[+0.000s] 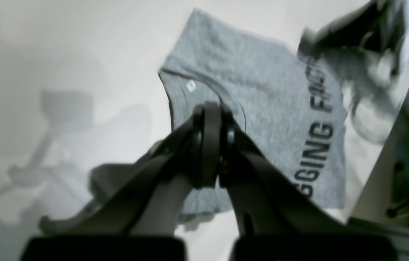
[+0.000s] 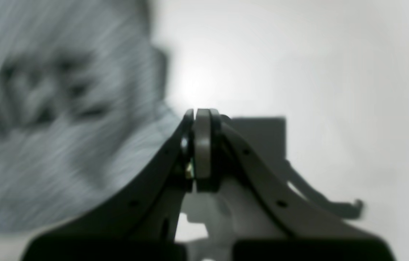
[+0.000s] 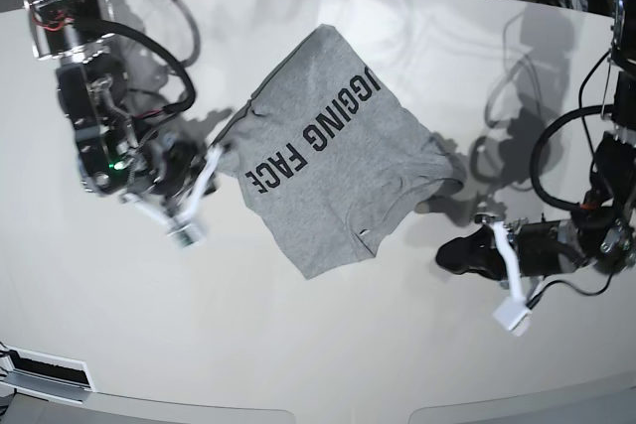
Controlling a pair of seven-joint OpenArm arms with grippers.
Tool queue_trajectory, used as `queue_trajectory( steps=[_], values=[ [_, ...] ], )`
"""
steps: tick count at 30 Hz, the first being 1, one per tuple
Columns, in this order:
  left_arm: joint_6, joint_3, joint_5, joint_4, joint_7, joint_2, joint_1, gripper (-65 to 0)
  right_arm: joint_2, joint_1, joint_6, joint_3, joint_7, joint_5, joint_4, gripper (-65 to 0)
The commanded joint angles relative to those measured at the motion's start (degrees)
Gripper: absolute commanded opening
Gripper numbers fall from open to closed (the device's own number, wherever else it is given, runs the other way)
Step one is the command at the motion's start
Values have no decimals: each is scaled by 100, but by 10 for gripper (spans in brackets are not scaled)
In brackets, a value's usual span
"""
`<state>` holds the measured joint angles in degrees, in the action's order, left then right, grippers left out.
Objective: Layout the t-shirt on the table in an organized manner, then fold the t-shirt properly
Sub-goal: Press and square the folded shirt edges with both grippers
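Currently the left gripper (image 3: 512, 317) is clenched empty beside the t-shirt (image 3: 333, 161) and the right gripper is clamped on its edge; open the left one, then pinch the opposite edge and pull it flat.

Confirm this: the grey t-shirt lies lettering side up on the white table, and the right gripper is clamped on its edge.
Yes. The right gripper holds the t-shirt's edge: the base view shows it at the edge of the cloth, and the right wrist view shows the cloth drawn to a point at its shut jaws. The rest stands: the lettering faces up on the white table.
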<state>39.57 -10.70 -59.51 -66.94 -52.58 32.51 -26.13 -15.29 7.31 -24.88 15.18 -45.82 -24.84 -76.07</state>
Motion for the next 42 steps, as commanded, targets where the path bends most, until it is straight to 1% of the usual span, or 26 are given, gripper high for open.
queue_trajectory(
  steps=[1, 4, 7, 8, 10, 12, 16, 19, 21, 25, 27, 29, 35, 39, 42],
  values=[
    [43, 142, -98, -70, 103, 68, -68, -650, 52, 114, -101, -28, 107, -11, 0, -650],
    [43, 387, -57, -70, 7, 70, 205, -650, 271, 79, -575, -24, -122, -61, 35, -650],
    [43, 444, -52, -70, -254, 83, 437, -650, 374, 15, -850, -24, -634, -457, -55, -650],
    [43, 444, -59, -70, -317, 85, 509, -650, 372, -35, -881, -24, -826, -662, -129, -650],
    [43, 446, -35, -70, -326, 87, 643, -650, 369, -208, -876, -24, -1217, -997, -319, -650],
    [43, 446, -42, -70, -319, 87, 730, -650, 369, -439, -876, -24, -1438, -1217, -555, -650],
    [43, 446, -63, -70, -319, 85, 754, -650, 369, -968, -879, -24, -1362, -1268, -1147, -650],
    [43, 446, -83, -72, -319, 85, 756, -650, 369, -1274, -802, -24, -1335, -1270, -1486, -650],
    [43, 446, -87, -72, -304, 83, 752, -650, 372, -1451, -723, -24, -1331, -1272, -1606, -650],
    [43, 446, -125, -72, -280, 87, 730, -650, 369, -1604, -721, -24, -1333, -1246, -1626, -650],
    [43, 446, -125, -72, -280, 87, 721, -650, 369, -1606, -619, -24, -1335, -1250, -1626, -650],
    [43, 446, -125, -72, -284, 85, 723, -650, 369, -1620, -409, -24, -1335, -1248, -1626, -650],
    [43, 446, -125, -72, -330, 94, 726, -650, 385, -1818, -424, -24, -1340, -1287, -1735, -650],
    [43, 446, -127, -72, -323, 96, 726, -650, 387, -2059, -444, -24, -1342, -1292, -2116, -650],
    [43, 446, -238, -72, -323, 98, 726, -650, 385, -2269, -450, -24, -1340, -1285, -2490, -650]
  ],
)
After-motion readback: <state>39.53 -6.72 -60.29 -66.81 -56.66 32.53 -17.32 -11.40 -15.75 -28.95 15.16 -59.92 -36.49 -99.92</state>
